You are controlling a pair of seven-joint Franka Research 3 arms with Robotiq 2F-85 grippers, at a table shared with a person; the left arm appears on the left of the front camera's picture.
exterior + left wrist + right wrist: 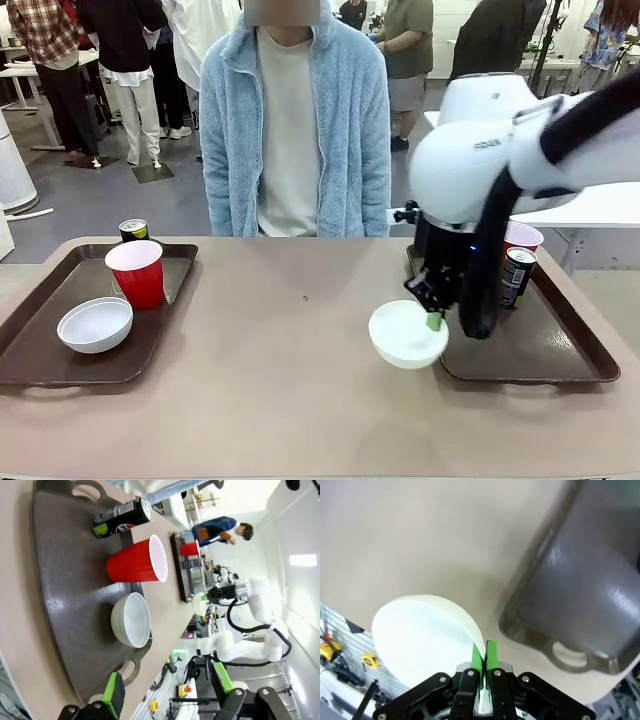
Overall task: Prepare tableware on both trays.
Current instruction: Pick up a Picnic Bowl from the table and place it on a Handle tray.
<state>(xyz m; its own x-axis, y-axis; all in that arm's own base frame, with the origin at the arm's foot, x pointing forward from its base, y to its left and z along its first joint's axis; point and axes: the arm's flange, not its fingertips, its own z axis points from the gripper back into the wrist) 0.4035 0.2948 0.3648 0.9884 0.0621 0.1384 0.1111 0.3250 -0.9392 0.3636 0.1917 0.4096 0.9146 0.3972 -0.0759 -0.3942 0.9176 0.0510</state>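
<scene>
R hand [434,322] [484,655]: green pads pressed onto the rim of a small round white bowl [405,335] [420,635], pinching it. The bowl is tilted and sits outside the R dark brown rectangular plastic tray [560,365] [585,595], over the beige tabletop [290,380], just beside the tray's near-L corner w/ the cut-out handle. It's lifted clear of the tabletop.

L hand [169,685]: fingers spread, nothing between, by the handle end of the L dark brown tray [60,290] [65,580].

Labels:
- The dark slim can on the L tray [133,229] [122,517] has a green patch plus a round red/blue mark. Wording not legible.
- The dark can on the R tray [517,277] has print too small to read.

Layout:
- L tray: red plastic cup w/ white inside [137,272] [137,560], second white bowl [95,324] [131,619] nearer you, can at the far rim.
- R tray: second red cup [522,238] and its can at the far end.

Room: the near half of the R tray is bare, and there's a wide bare tabletop strip between the trays.
</scene>
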